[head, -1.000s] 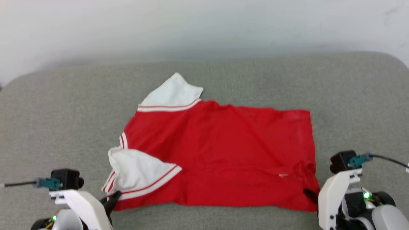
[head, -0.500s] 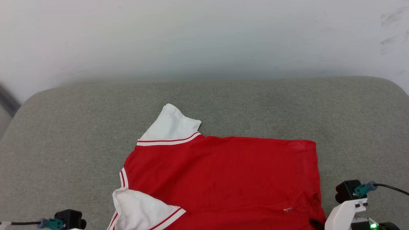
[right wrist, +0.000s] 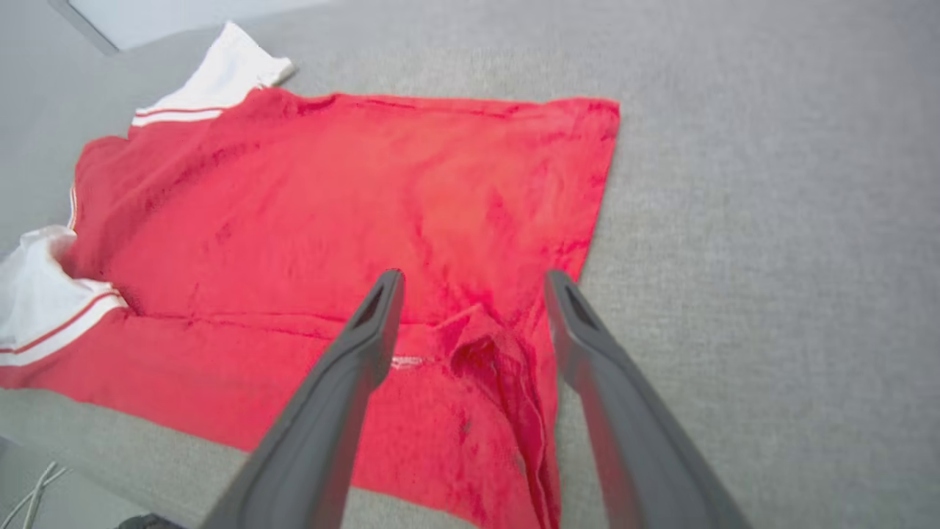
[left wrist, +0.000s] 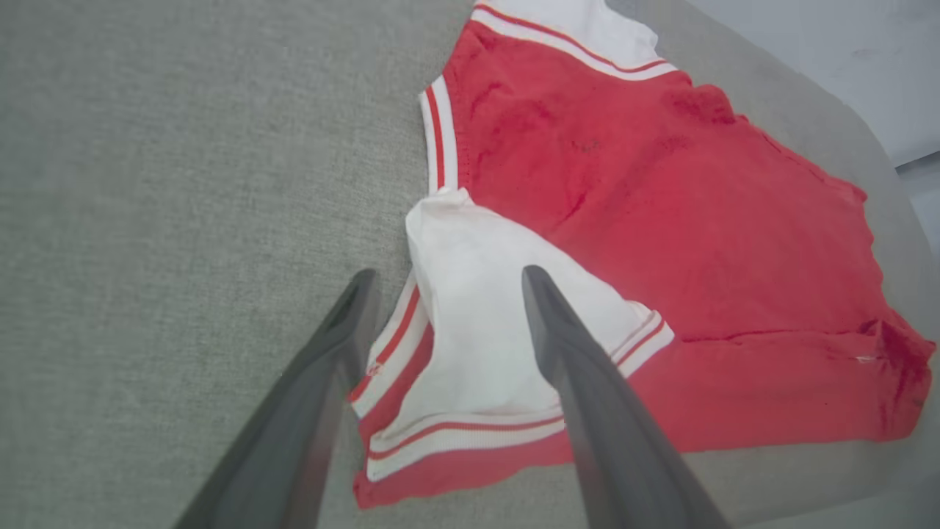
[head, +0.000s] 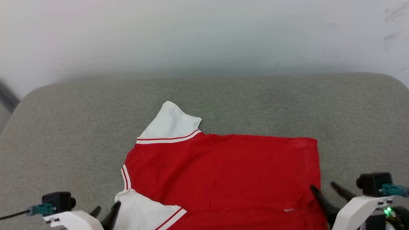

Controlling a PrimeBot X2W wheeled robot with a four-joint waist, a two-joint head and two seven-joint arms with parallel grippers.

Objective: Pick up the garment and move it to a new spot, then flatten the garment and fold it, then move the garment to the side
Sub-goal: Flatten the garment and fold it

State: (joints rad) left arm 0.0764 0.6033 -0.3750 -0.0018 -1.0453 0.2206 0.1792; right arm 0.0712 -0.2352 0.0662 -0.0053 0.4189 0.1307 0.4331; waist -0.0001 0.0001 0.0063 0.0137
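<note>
Red cloth is down, and you've just let it go. A second ago both tools were pinched shut on the near edge of the garment (head: 223,179). Now the left tool (head: 107,207) stands spread wide, its fingers straddling the near white sleeve (left wrist: 477,323), and the right tool (head: 322,186) is spread just as wide over the rumpled hem corner (right wrist: 499,367). Neither is pinching anything. Whether the tips still brush the fabric, I can't tell.

The head camera has tipped up since then, so don't read the shirt's slide down the frame as a real move. Collar end still points to your left, hem to your right.

The garment lies across the middle of the grey cushion (head: 255,102), nearer your edge than the pale wall (head: 204,38). The far sleeve (head: 171,123) sticks out flat, while the near sleeve is doubled onto the red body. A crease runs along the near side, and the corner under your right tool is bunched.

My read is that the placing is done and the flattening isn't. Smooth that corner and the tucked sleeve before any fold.

As for containers, the garment sits in nothing; it lies straight on the open cushion.
</note>
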